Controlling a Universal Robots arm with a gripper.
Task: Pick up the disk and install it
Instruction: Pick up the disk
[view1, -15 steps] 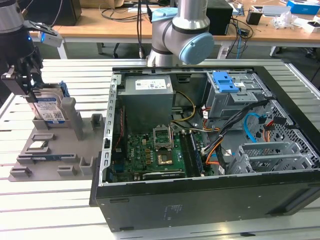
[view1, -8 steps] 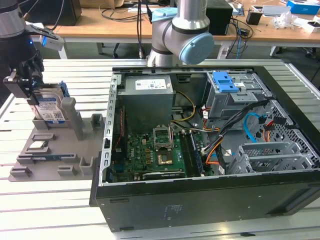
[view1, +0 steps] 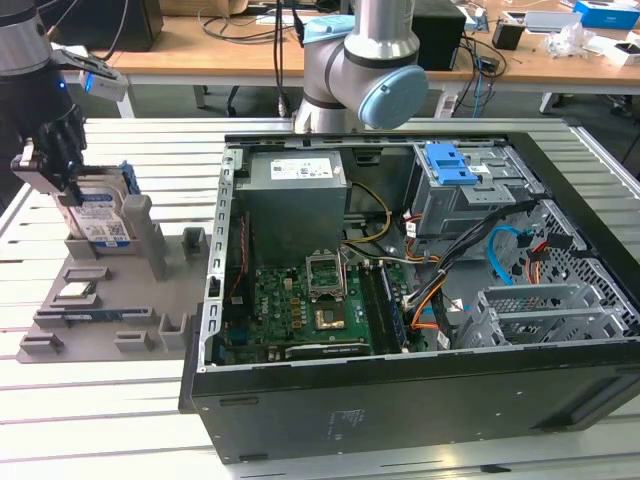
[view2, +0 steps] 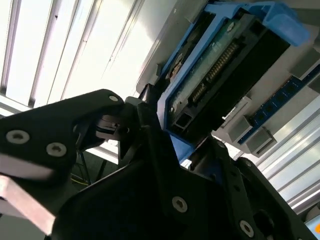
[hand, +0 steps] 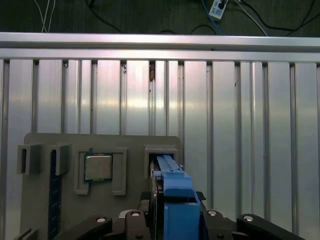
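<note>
The disk (view1: 103, 222) stands on edge in a slot of the grey holder plate (view1: 110, 300) at the exterior view's left. Its white-and-blue label faces the camera and its blue caddy rims it. My gripper (view1: 70, 190) comes down over its top and is starting to close on it, with the disk seated in the slot. In the second wrist view the disk (view2: 220, 65) shows its connector edge and blue frame between the black fingers (view2: 145, 150). In the first wrist view the blue caddy (hand: 172, 190) sits between the two sides of the gripper (hand: 175, 220).
The open computer case (view1: 400, 280) lies at the exterior view's right, with a blue-latched drive cage (view1: 450, 165) at its back and a grey metal bay (view1: 540, 310) in front. A small silver chip (hand: 98, 166) rests in the plate. The arm's base (view1: 360, 70) stands behind the case.
</note>
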